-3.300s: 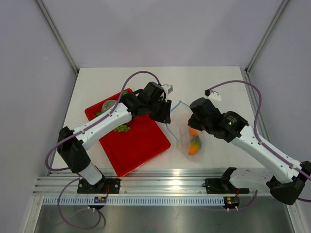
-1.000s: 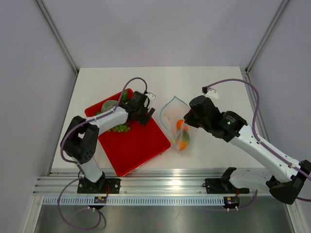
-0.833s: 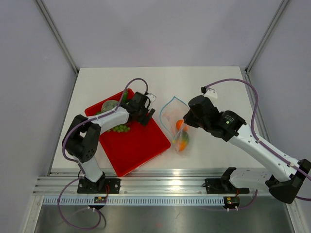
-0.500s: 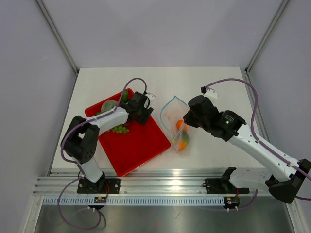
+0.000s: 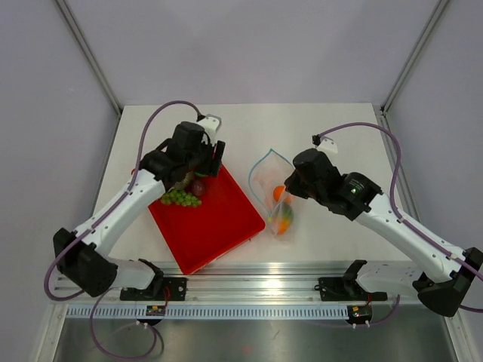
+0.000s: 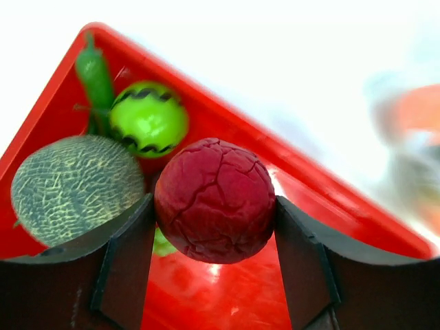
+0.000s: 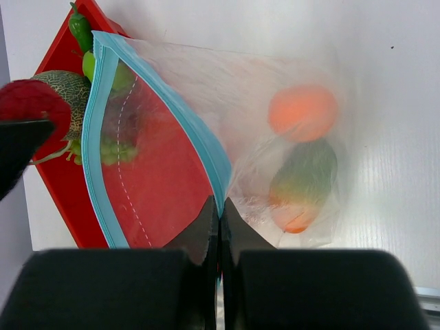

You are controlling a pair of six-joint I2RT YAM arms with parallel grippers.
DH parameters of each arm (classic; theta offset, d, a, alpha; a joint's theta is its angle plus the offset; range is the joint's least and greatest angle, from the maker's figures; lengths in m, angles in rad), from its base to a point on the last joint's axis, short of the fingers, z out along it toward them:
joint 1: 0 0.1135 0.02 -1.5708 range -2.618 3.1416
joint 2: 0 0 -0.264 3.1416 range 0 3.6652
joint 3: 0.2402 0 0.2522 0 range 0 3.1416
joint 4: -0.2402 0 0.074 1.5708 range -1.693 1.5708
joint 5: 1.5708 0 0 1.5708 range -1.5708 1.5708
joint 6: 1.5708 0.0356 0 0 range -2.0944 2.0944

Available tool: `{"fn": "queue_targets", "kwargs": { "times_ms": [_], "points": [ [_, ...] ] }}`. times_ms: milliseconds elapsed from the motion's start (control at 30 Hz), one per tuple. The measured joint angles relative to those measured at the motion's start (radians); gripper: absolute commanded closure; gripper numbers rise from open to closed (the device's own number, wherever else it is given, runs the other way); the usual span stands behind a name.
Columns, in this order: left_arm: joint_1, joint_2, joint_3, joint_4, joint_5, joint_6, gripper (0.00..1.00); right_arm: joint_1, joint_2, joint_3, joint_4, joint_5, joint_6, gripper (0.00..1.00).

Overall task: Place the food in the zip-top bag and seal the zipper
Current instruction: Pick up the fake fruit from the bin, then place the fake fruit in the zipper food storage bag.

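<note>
My left gripper is shut on a dark red round fruit and holds it above the red tray; the fruit also shows in the top view. On the tray lie the netted melon, a small green striped fruit, a green chili pepper and the grape bunch. My right gripper is shut on the blue zipper of the clear zip-top bag, holding its mouth open. An orange and a mango lie inside.
The red tray sits left of the bag on the white table. Grey walls with metal posts stand on three sides. A metal rail runs along the near edge.
My left gripper has risen from the tray with the red fruit in it and its arm has swung up and left. The right gripper still holds the bag open.
</note>
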Motion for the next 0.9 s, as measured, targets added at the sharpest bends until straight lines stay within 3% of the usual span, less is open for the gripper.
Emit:
{"fn": "queue_targets", "kwargs": {
  "times_ms": [267,533,633,700,767,800,900],
  "points": [
    [-0.045,-0.099,0.188,-0.037,0.308,-0.117,0.66,0.000,0.011,-0.003,0.025,-0.003,0.000,1.00],
    [-0.198,-0.082,0.224,-0.005,0.467,-0.203,0.63,0.000,0.012,-0.003,0.027,-0.004,0.000,1.00],
    [-0.215,-0.054,0.224,0.002,0.485,-0.217,0.58,0.000,0.012,-0.003,0.027,-0.006,0.000,1.00],
    [-0.221,-0.032,0.224,0.002,0.488,-0.220,0.40,0.000,0.011,-0.003,0.027,-0.007,0.001,1.00],
    [-0.225,-0.008,0.224,0.002,0.489,-0.220,0.11,0.000,0.011,-0.003,0.027,-0.007,0.003,1.00],
    [-0.226,0.003,0.224,0.002,0.489,-0.218,0.05,0.000,0.011,-0.003,0.027,-0.007,0.003,1.00],
    [-0.227,0.023,0.225,0.000,0.488,-0.229,0.01,0.000,0.011,-0.003,0.027,-0.007,0.004,1.00]
  ]
}}
